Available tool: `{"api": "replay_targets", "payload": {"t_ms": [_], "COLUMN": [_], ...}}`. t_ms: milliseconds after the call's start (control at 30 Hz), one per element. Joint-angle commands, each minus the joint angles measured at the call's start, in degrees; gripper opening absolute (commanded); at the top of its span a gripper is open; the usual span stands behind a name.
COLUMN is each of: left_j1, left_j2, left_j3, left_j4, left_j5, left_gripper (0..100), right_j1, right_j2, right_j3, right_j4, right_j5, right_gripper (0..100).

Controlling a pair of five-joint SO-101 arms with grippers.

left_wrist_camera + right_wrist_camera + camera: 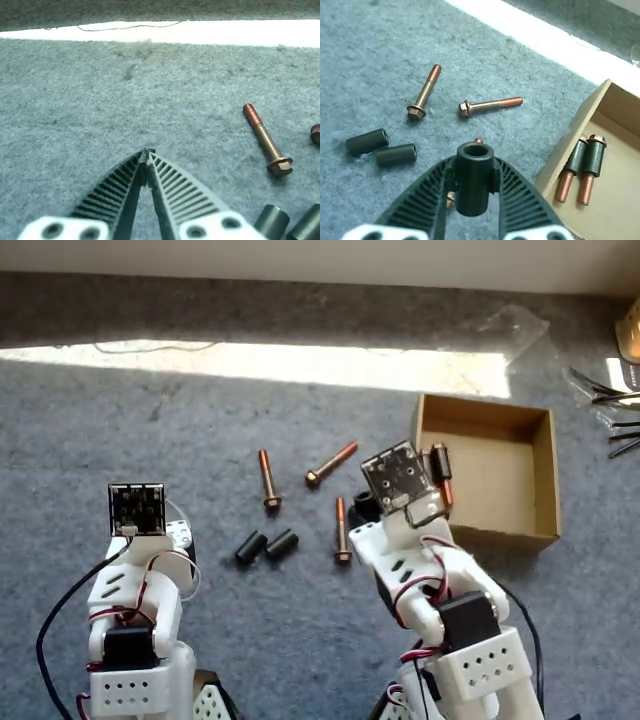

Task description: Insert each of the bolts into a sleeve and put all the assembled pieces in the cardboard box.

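Note:
My right gripper [474,164] is shut on a black sleeve [474,180], held upright with its bore showing; in the high view it hangs left of the cardboard box [552,480]. Three copper bolts lie on the carpet: one [268,480], another [331,464], and a third [342,530] partly hidden beneath the held sleeve. Two loose black sleeves [251,547] [282,543] lie side by side. Two assembled pieces [572,167] [590,165] rest inside the box [570,135]. My left gripper [146,152] is shut on nothing, low over bare carpet, left of a bolt [265,140].
Grey carpet covers the floor, with a sunlit strip [260,360] along the back. Clear plastic wrap [510,330] and black cable ties [615,390] lie at the far right, behind the box.

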Motion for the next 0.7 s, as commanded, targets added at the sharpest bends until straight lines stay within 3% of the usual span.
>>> {"api": "replay_targets", "payload": {"t_ms": [0, 267, 400, 667], "left_j1": [-0.2, -0.1, -0.1, -0.1], "left_j2": [-0.5, -0.5, -0.5, -0.5], "left_j3": [-0.6, -0.5, -0.5, -0.5], "left_j4": [-1.7, -1.7, -1.7, -1.7], "left_j5": [-0.3, -0.3, -0.3, -0.3], "left_gripper": [1, 1, 1, 1], "right_j1": [-0.7, -0.7, -0.1, 2.2], "right_j2": [-3.3, -8.8, -11.8, -21.4], "right_j3": [2.9, 11.7, 12.8, 17.4], "right_j4": [-5.6, -12.3, -12.4, -12.4], "right_j5": [-0.4, -0.8, -7.2, -8.2], "right_gripper": [0.5, 0.5, 0.5, 0.5]}}
